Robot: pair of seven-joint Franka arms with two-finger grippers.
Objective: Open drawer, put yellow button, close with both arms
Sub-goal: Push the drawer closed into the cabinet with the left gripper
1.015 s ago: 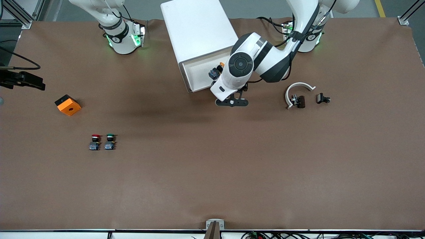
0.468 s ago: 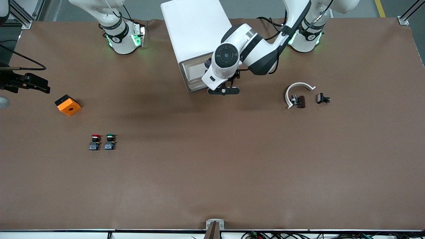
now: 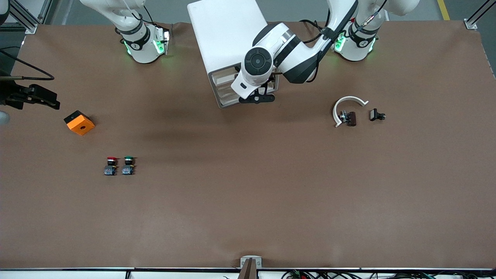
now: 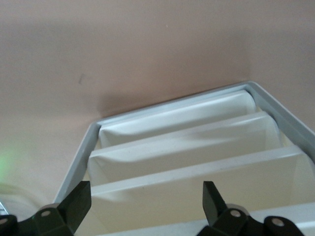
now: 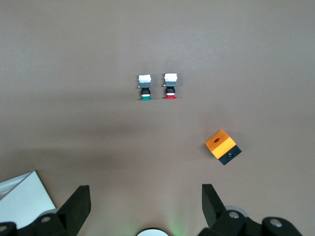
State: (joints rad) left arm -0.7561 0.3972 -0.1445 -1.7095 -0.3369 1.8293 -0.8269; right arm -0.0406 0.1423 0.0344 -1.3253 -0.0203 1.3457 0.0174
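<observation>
— Two claws: how do they stand?

— Both are spread wide and neither holds anything. The left gripper (image 4: 145, 206) is right at the front of the white cabinet (image 3: 228, 35), and its fingers (image 4: 78, 204) sit just off the stacked cream drawer fronts. The right gripper (image 5: 145, 206) hangs in the air over the right arm's end of the table, where that arm waits.

— And the drawer (image 3: 223, 74)?

— It is the uppermost one. In the front view its face looks about level with the three below it, though the left arm's wrist covers most of it.

— Where is the yellow button?

— No view shows it, so I cannot say where it lies. Only the red-capped button (image 3: 111, 165) and the green-capped button (image 3: 128, 165) are in sight, side by side on the table and nearer the camera than an orange block (image 3: 79, 122).
</observation>
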